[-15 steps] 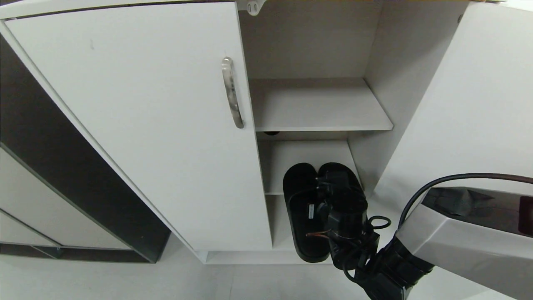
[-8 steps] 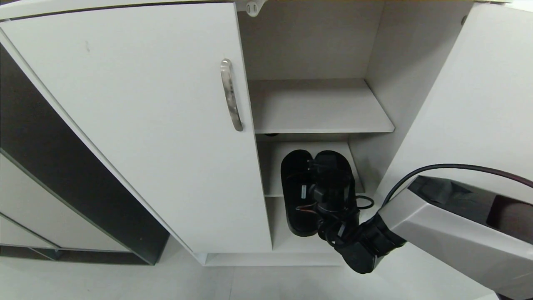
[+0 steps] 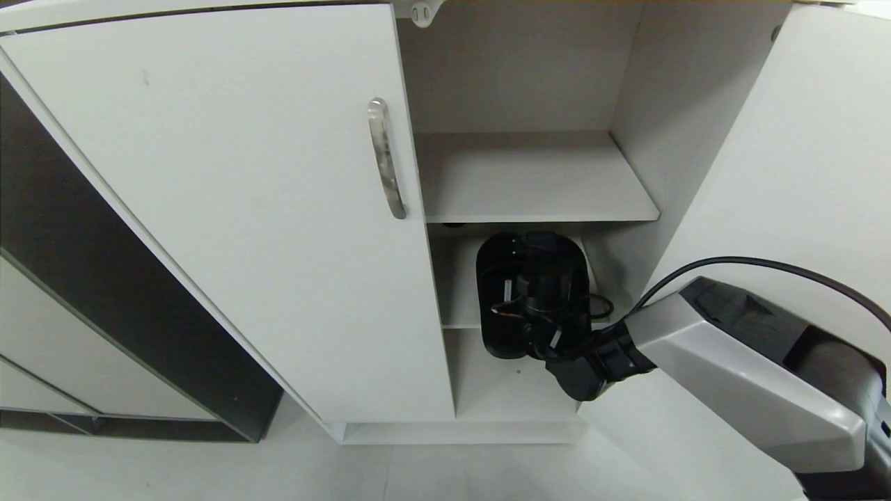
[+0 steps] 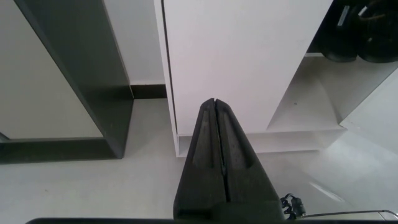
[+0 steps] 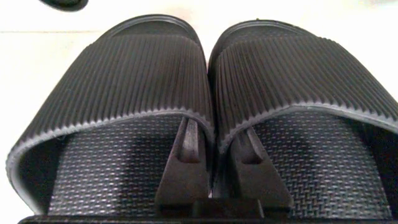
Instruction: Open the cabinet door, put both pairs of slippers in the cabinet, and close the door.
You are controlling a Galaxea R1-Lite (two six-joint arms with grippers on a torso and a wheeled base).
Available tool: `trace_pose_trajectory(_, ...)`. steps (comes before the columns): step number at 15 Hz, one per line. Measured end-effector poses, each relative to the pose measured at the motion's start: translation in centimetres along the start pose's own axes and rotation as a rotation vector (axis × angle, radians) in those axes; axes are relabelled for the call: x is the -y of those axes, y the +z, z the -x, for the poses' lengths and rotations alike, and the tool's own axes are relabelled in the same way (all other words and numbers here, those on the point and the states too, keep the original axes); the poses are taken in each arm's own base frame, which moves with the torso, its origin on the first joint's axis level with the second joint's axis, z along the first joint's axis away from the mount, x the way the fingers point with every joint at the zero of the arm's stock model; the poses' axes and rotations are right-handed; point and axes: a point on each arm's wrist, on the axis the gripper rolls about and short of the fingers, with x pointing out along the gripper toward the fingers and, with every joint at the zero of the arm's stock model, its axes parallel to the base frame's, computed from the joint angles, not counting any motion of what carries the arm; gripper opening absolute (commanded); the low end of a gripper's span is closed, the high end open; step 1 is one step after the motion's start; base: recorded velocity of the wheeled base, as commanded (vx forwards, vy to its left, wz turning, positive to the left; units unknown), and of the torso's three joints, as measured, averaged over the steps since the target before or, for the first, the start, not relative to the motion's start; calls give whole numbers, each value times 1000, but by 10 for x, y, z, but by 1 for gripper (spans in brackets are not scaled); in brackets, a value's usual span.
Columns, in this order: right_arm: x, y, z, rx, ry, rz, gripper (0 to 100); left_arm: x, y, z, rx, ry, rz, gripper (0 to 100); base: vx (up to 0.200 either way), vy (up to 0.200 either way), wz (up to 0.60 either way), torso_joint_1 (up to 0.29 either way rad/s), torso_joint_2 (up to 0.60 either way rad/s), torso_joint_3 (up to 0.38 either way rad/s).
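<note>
Your left claw [image 4: 214,102] is pressed shut and empty, aimed at the closed door [image 3: 230,195]. Right claw [image 5: 216,137] is clamped on the black slippers [image 3: 495,327], one finger under each strap. Toes lie ahead of it, long axis into the cabinet [image 3: 630,90], heels past the middle shelf [image 3: 456,278] edge. My call: push straight in. Slipper tag unreadable.

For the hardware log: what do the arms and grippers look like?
Right arm: angular white-grey shell with a dark top panel, black wrist, a thick black cable arching over it and thin loose wires at the wrist. Right gripper: black, two wedge-shaped fingers. Left gripper: black, two flat tapered fingers.
</note>
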Motion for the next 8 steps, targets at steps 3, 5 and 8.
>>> trace_pose_trajectory(3,-2,8,-16,5,-19,-3,0,0,0,0,0,-1,0,0,0,0,0,0,0,0)
trace_pose_trajectory(5,-3,9,-24,6,-26,-4,0,0,0,0,0,-1,0,0,0,0,0,0,0,0)
trace_pose_trajectory(8,-8,10,-34,13,-33,-8,0,0,0,0,0,1,0,0,0,0,0,0,0,0)
